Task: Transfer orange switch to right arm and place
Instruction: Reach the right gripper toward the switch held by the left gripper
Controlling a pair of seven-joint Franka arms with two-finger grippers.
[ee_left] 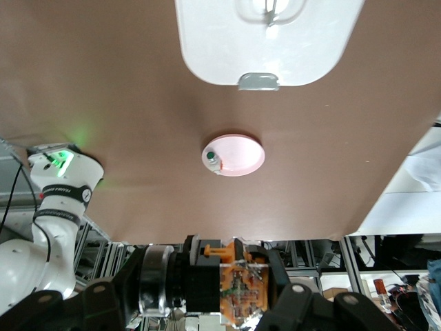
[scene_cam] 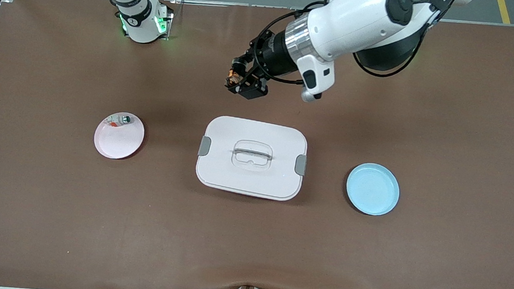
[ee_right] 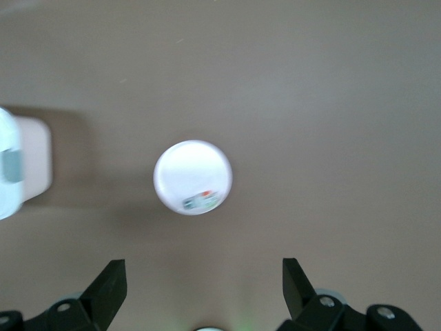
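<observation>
The blue plate [scene_cam: 372, 188] sits bare, since the left gripper [scene_cam: 236, 81], clamped on the orange switch [scene_cam: 232, 74], holds it aloft above bare table for handover, while the right gripper [ee_right: 204, 286] hangs spread-fingered above the pink plate [scene_cam: 119, 138].

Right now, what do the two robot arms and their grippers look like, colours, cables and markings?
Both arms have glossy white shells. The left arm carries a silver wrist ring, a black wrist section, looping black cables and a black left gripper. The right arm shows a black band with white lettering and green lights at its base; the right gripper has black fingers.
</observation>
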